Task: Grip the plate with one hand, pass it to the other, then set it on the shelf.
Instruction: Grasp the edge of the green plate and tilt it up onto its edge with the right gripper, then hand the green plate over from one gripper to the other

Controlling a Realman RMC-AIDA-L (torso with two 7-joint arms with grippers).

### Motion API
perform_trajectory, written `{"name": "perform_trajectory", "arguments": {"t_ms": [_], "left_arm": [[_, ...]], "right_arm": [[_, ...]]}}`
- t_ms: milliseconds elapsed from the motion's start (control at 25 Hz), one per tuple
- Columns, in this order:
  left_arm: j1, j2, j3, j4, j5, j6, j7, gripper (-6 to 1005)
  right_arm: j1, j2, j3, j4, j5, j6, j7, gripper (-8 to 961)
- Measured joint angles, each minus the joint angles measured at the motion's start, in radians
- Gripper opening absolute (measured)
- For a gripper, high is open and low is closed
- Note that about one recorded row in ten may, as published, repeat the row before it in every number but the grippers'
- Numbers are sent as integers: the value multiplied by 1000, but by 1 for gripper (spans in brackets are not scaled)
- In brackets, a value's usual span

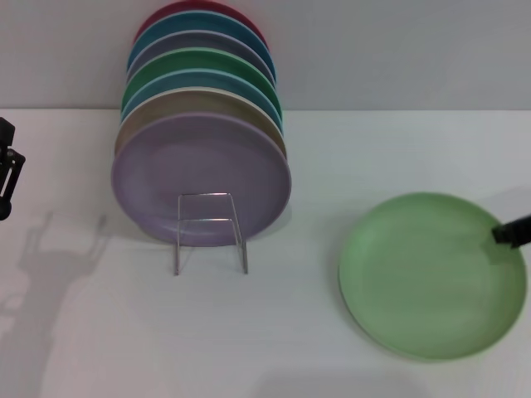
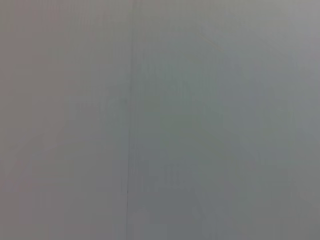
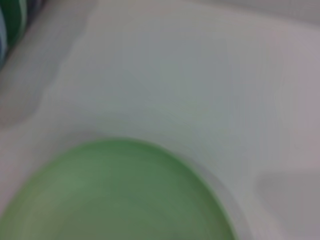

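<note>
You are looking at the pale green plate (image 1: 431, 275) against the white table (image 1: 274, 332), on the robot's right side, well apart from the rack. Your right gripper (image 1: 513, 231) is showing only as a black tip coming in from the right edge of the head view, sitting over the plate's right rim; you cannot tell whether its jaws are open or closed, nor whether it is touching the plate. The right wrist view is showing the same plate (image 3: 115, 192) filling its lower part, with bare table around it.

Your left gripper (image 1: 8, 170) is hanging at the far left edge of the head view, above the table and casting a shadow on it; its jaws are open. The left wrist view is showing only a plain grey surface.

The wire rack (image 1: 211, 232) is standing left of centre, its small front loop facing you. A row of upright plates (image 1: 202, 124) is leaning in it, with a lavender plate (image 1: 202, 178) at the front.
</note>
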State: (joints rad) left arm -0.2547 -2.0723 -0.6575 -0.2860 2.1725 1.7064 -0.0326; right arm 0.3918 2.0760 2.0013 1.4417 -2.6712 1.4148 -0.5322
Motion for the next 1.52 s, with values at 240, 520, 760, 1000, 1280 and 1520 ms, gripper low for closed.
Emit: {"name": "perform_trajectory", "arguments": {"t_ms": [240, 520, 760, 1000, 1280, 1520], "left_arm": [[-2, 0, 0, 0, 0, 1, 5, 813], [6, 1, 1, 1, 0, 2, 6, 814], [23, 0, 1, 1, 9, 26, 7, 814], [35, 1, 15, 1, 10, 67, 7, 813], [37, 1, 15, 1, 10, 73, 6, 813], [37, 2, 15, 2, 11, 75, 7, 814]], "right_arm": [[-77, 2, -8, 183, 68, -22, -34, 25], [-197, 3, -75, 368, 72, -156, -42, 20], [-301, 5, -181, 401, 60, -401, -52, 19], [-390, 8, -305, 338, 61, -735, -63, 20], [-437, 6, -466, 190, 61, -1123, -68, 21], [-478, 6, -603, 54, 59, -1490, -69, 21]]}}
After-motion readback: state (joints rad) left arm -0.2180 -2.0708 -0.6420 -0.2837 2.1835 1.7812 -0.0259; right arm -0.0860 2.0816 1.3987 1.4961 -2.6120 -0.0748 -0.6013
